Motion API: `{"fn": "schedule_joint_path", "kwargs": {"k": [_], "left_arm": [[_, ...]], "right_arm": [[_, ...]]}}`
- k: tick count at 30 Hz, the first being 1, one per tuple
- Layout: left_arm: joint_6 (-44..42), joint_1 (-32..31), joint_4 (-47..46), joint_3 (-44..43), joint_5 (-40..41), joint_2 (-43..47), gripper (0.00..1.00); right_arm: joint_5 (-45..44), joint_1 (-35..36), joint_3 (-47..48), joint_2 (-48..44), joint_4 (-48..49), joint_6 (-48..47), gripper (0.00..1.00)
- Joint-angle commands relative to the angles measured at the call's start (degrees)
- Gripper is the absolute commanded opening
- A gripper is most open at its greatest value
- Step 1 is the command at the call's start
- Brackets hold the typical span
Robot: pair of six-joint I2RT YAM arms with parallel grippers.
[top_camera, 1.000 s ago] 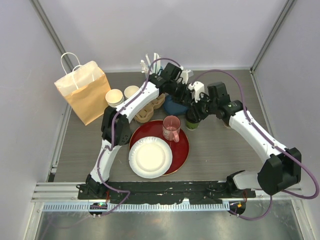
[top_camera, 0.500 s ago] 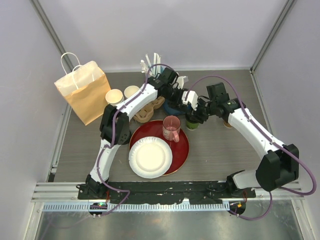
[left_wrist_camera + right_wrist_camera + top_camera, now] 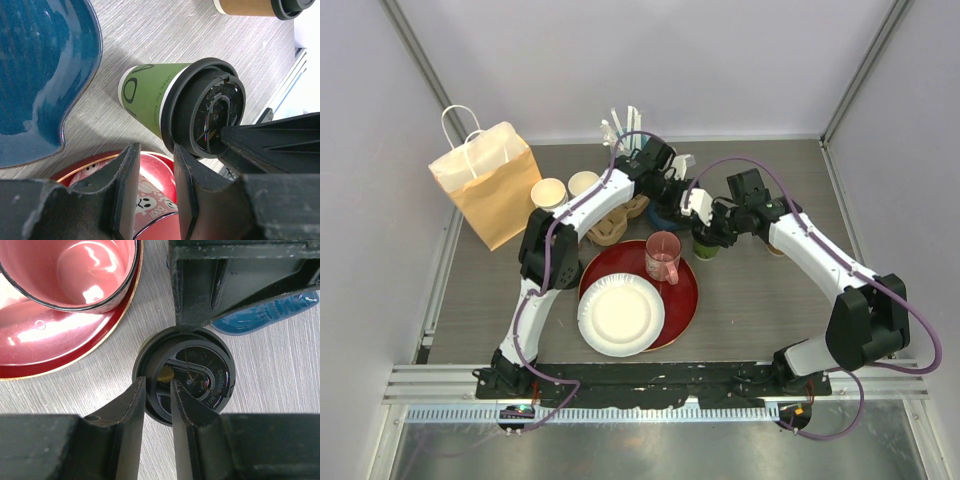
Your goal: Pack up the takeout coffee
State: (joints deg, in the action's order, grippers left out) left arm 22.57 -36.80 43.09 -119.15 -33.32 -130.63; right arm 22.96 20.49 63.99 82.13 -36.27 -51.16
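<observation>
Green cup (image 3: 705, 246) stands upright on the table (image 3: 760, 300), centre of the top view, just right of the red plate (image 3: 687, 300) rim and just below the blue bowl (image 3: 663, 214). In the right wrist view its lid (image 3: 200, 372) edge sits just beside the plate rim, with a thin strip of table between

Both grippers crowd over the cup from above. Left gripper (image 3: 154, 162): fingers a narrow gap apart, nothing in the gap, plate seen through it. One finger (image 3: 192, 190) overlaps the lid's lower edge in the left wrist view, contact unclear. Right gripper (image 3: 158, 392): fingers slightly apart over the lid's left part, cannot tell if they pinch the rim or hang above it

Brown cup (image 3: 250, 7) is at the upper right of the left wrist view, well apart from the green cup and mostly hidden under the right arm in the top view

Pink mug (image 3: 662, 257) sits on the plate's upper edge, near the cup's left. Paper plate (image 3: 620, 315) lies on the plate's lower left. Bag (image 3: 485, 185) is upper left, with stacked cups (image 3: 549, 193) just right of it

Open table lies right and lower right in the top view; the left side is crowded
</observation>
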Motion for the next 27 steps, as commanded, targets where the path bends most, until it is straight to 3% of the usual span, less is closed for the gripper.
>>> {"fn": "schedule_joint_path", "kwargs": {"k": [1,10,16,27], "left_arm": [[0.64,-0.21,-1.52,0.15,-1.66,4.24,0.36],[1.78,-1.26,-2.66,-0.20,-5.26,3.19,0.36],[2.30,-1.61,-2.75,-1.34,-5.35,1.08,0.36],[3.62,-2.05,-3.63,-0.56,-5.09,-1.56,0.19]], "right_arm": [[-2.93,-0.28,-0.18,0.40,0.76,-0.52,0.31],[-5.47,-0.80,-6.94,-1.97,1.91,2.46,0.35],[-5.56,-1.33,-11.60,-3.20,4.89,3.87,0.32],[-4.59,-2.47,-16.34,-0.48,5.86,6.51,0.29]]}}
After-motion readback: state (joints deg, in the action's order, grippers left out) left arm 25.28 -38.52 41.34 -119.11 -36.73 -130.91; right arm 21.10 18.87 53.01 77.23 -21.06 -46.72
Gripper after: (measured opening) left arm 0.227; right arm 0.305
